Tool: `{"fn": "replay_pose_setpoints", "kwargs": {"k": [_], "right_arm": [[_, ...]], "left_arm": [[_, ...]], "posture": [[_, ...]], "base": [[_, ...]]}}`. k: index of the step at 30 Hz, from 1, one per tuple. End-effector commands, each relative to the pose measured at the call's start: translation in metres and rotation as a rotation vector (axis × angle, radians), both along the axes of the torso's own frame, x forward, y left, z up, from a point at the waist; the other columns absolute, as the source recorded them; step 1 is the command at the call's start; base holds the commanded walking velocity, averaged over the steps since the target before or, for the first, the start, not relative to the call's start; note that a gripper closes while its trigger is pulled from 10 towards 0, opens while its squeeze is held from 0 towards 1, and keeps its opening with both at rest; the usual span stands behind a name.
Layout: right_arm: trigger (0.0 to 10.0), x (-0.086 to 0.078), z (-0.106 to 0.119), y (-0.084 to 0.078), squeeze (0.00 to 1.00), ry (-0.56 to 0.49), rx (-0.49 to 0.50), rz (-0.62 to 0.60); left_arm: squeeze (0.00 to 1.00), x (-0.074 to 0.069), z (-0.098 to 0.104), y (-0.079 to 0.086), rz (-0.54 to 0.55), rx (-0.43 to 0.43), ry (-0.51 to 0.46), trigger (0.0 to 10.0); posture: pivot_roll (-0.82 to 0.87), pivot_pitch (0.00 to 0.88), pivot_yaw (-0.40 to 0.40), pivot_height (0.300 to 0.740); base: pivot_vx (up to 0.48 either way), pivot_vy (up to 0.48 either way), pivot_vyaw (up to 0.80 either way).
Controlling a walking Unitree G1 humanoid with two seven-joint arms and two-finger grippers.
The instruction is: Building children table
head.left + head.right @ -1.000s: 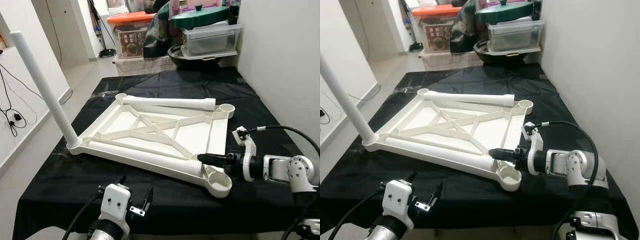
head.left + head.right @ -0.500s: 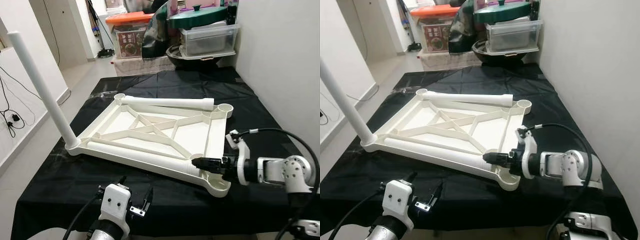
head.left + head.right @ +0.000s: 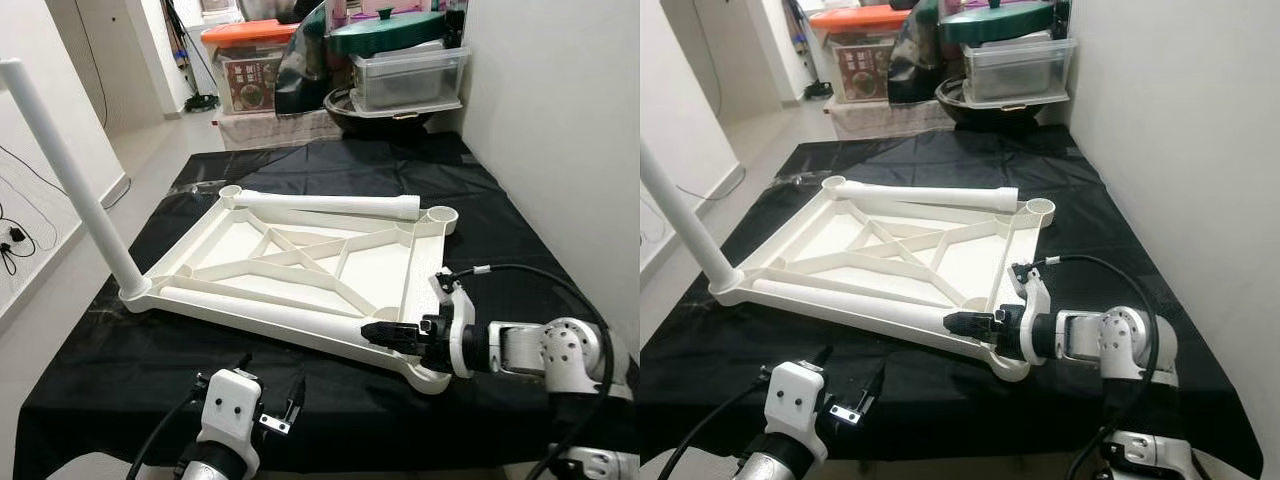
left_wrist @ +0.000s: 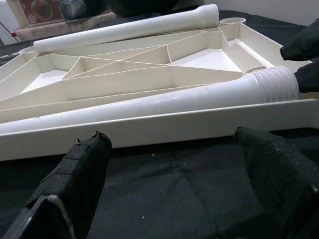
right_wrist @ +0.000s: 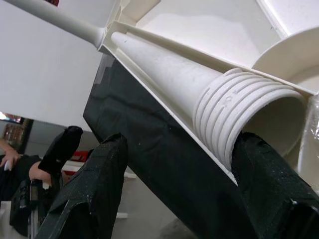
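Observation:
The white children's table top [image 3: 385, 270] lies upside down on a black cloth [image 3: 500, 240]. One white leg [image 3: 65, 170] stands upright in the near left corner socket. A second leg [image 3: 330, 204] lies along the far edge. A third leg [image 3: 260, 312] lies along the near edge, its threaded end [image 5: 239, 114] by the empty near right socket [image 3: 430, 375]. My right gripper [image 3: 385, 333] is open, and its fingers [image 5: 94, 189] are close by that threaded end. Low in front of the near edge, my left gripper [image 3: 270, 385] is open over the cloth, fingers [image 4: 79, 169] apart with nothing between them.
Storage boxes and a green lid [image 3: 405, 75] are stacked beyond the far end of the cloth. A white wall [image 3: 560, 130] runs close along the right side. Floor and wall cables [image 3: 15, 235] lie to the left. The far right socket [image 3: 441, 215] is empty.
My right gripper has slid leftward until its fingers are close by the threaded end of the near leg. The camera has shifted a little. The left gripper stays put.

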State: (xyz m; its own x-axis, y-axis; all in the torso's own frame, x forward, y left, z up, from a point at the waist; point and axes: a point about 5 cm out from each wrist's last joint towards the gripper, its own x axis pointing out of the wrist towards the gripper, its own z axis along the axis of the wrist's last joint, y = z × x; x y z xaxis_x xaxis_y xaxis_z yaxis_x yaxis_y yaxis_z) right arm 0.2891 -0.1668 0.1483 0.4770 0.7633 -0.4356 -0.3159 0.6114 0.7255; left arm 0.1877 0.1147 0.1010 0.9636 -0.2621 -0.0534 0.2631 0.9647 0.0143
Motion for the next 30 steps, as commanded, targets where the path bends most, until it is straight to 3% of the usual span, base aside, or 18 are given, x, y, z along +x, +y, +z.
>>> {"fn": "replay_pose_setpoints", "kwargs": {"k": [1,12,17,22,23,25,26,30], "right_arm": [[10.0,0.002,0.005,0.01,0.0,-0.022,0.01,0.03],[10.0,0.008,0.009,0.02,0.0,-0.049,0.081,0.011],[10.0,0.008,0.019,0.023,0.0,-0.085,0.19,0.026],[10.0,0.007,0.017,0.024,0.0,-0.079,0.184,0.029],[3.4,0.008,0.016,0.025,0.0,-0.08,0.175,0.027],[3.4,0.008,0.016,0.025,0.0,-0.08,0.175,0.027],[0.0,0.008,0.015,0.025,0.0,-0.083,0.166,0.027],[0.0,0.01,0.014,0.025,0.0,-0.086,0.162,0.016]], "left_arm": [[0.0,-0.001,-0.002,0.001,0.009,-0.002,0.017,10.0],[0.0,-0.002,-0.002,0.0,0.01,-0.001,0.017,10.0],[0.0,-0.002,-0.003,0.0,0.006,0.002,0.019,10.0],[0.0,-0.002,-0.003,0.0,0.007,0.004,0.018,10.0],[0.0,-0.001,-0.003,0.0,0.008,0.005,0.018,10.0],[0.0,-0.001,-0.003,0.0,0.008,0.005,0.018,10.0],[0.0,-0.001,-0.002,0.001,0.009,0.005,0.018,10.0],[0.0,-0.001,-0.003,0.001,0.011,0.006,0.017,10.0]], "posture": [[-0.05,0.002,0.016,0.74],[-0.04,0.0,0.014,0.74],[-0.04,0.0,0.014,0.74],[-0.04,0.0,0.014,0.74],[-0.04,0.0,0.012,0.74],[-0.04,0.0,0.012,0.74],[-0.04,0.0,0.012,0.74],[-0.04,0.002,0.011,0.74]], "base": [[0.0,0.0,0.0],[0.0,0.0,0.0],[0.0,0.0,0.0],[0.0,0.0,0.0],[0.0,0.0,0.0],[0.0,0.0,0.0],[0.0,0.0,0.0],[0.0,0.0,0.0]]}}
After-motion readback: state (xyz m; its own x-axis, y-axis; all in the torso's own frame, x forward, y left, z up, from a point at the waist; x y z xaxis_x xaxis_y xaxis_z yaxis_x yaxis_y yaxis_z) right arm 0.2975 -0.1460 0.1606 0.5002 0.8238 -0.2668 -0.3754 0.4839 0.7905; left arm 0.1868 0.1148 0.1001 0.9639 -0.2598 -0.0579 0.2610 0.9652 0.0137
